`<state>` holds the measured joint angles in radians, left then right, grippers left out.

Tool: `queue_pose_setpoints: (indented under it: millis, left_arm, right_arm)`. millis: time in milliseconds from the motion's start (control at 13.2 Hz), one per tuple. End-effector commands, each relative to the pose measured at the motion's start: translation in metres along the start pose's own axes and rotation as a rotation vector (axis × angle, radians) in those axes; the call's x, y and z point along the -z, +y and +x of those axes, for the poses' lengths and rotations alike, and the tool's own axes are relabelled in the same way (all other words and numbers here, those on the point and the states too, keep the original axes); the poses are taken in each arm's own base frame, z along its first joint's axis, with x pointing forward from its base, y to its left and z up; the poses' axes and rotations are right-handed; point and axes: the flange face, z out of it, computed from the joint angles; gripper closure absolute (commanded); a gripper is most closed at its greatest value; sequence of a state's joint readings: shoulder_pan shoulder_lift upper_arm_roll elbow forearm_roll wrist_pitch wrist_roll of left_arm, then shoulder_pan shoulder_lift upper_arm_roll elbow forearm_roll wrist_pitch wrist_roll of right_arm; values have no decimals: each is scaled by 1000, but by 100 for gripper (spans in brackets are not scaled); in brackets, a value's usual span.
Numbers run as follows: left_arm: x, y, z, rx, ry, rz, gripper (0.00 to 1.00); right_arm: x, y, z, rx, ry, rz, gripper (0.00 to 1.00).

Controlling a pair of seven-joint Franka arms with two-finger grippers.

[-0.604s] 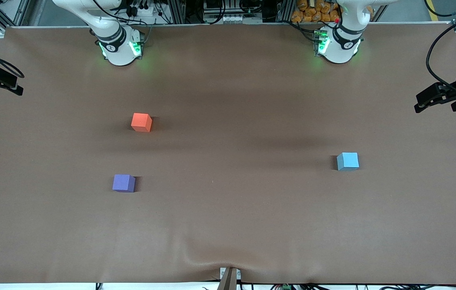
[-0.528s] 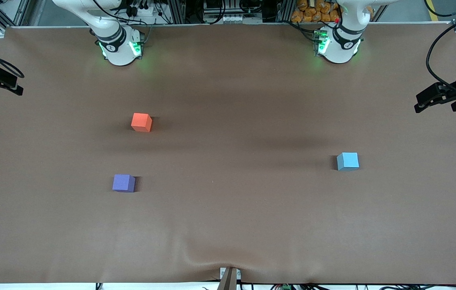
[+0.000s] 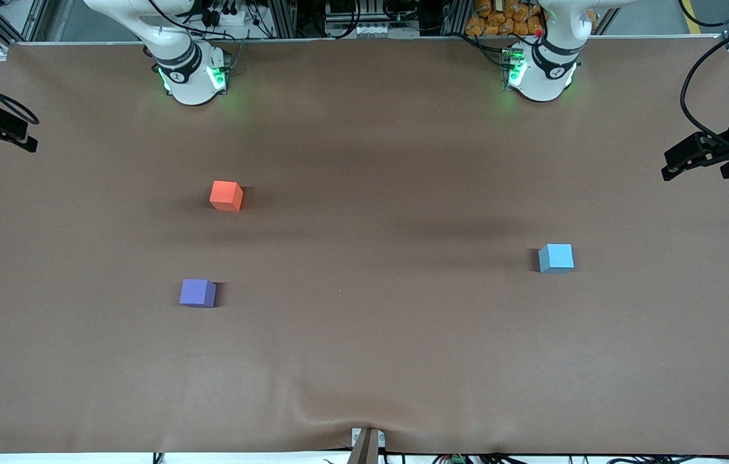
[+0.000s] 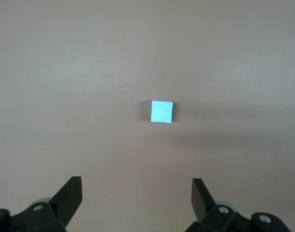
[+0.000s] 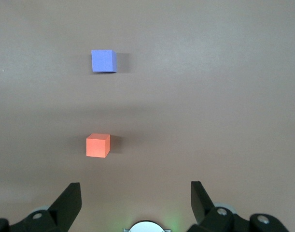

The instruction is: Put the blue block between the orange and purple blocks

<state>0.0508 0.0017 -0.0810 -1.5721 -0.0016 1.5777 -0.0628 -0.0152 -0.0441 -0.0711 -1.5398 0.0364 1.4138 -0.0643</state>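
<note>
Nothing has been shifted since a moment ago: the blue block (image 3: pixel 556 258) is left untouched toward the left arm's end, well apart from the orange block (image 3: pixel 226 195) and purple block (image 3: pixel 197 292), while the left gripper (image 4: pixel 136 199) and right gripper (image 5: pixel 135 199) are held spread wide, empty, so the task remains unstarted.

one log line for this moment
blue block: untouched | orange block, purple block: apart | left gripper: open | right gripper: open
</note>
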Motion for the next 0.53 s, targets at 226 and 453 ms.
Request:
queue_pose_setpoints:
  millis: [226, 453]
  left_arm:
    - [-11, 7, 5, -22, -35, 11, 0]
    - [-13, 8, 6, -25, -38, 11, 0]
  right_arm:
    - [2, 9, -3, -20, -9, 8, 0]
    - [4, 0, -3, -4, -7, 7, 0]
